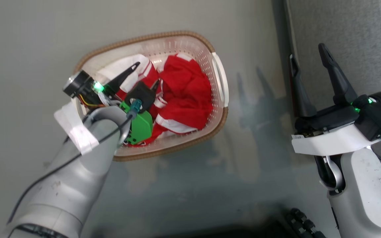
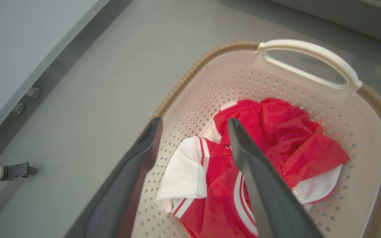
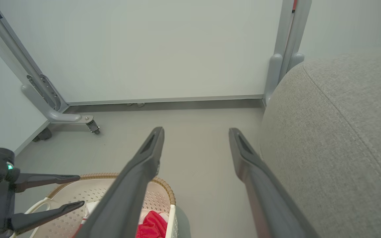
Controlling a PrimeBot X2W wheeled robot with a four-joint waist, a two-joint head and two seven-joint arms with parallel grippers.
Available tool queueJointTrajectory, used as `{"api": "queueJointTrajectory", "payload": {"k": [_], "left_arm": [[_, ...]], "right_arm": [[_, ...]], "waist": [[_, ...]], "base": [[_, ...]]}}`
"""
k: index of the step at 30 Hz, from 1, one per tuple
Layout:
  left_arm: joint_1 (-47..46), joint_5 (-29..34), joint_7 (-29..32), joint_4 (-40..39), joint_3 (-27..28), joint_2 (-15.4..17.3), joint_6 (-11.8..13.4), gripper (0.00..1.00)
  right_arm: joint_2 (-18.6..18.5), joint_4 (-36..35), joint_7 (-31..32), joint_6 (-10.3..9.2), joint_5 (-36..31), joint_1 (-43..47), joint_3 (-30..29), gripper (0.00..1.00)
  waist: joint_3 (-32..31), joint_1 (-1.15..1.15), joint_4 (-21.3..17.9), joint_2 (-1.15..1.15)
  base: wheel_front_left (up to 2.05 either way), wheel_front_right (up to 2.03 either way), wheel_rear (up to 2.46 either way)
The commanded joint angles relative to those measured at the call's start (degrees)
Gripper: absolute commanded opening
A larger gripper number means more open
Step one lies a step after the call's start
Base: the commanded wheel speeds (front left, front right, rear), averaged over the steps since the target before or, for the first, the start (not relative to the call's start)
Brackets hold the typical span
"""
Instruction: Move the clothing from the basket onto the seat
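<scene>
While heaped together inside | clothing [image 2: 286, 132]: 2 | basket [image 2: 236, 82]: 1 | seat [image 3: 342, 132]: 1

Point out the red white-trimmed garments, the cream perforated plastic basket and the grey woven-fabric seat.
red white-trimmed garments [image 2: 276, 132], left wrist view, crumpled red fabric
cream perforated plastic basket [image 1: 220, 79], head view, white side handle
grey woven-fabric seat [image 3: 342, 132], right wrist view, cushion top

Nothing written can be read: no word, number or brand. A small white sticker [image 1: 298, 136] sits on the right gripper [image 1: 307, 53] just behind its jaws, and its dark marks are too small to make out.
</scene>
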Motion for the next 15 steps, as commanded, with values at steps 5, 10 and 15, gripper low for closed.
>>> {"api": "queueJointTrajectory", "payload": {"k": [5, 10, 15], "left_arm": [[-8.22, 1.38, 1.49, 8.98, -3.89, -0.48, -1.07, 1.00], [-12.11, 2.27, 4.53, 14.94, -8.33, -1.56, -1.21, 1.00], [-15.62, 1.23, 8.01, 17.65, -11.22, -1.81, -1.21, 1.00]], "right_arm": [[-0.50, -1.21, -0.27, -0.02, -0.49, -2.36, 0.93, 1.00], [-1.08, -1.27, -0.27, -0.02, -1.04, -3.30, 2.78, 1.00], [-1.28, -1.51, -0.28, -0.02, -0.79, -4.21, 3.93, 1.00]], "waist": [[12.49, -0.01, -2.79, 0.00], [15.47, -0.01, -4.09, 0.00], [18.31, -0.01, -5.44, 0.00]], "base": [[0.00, 0.00, 0.00], [0.00, 0.00, 0.00], [0.00, 0.00, 0.00]]}}
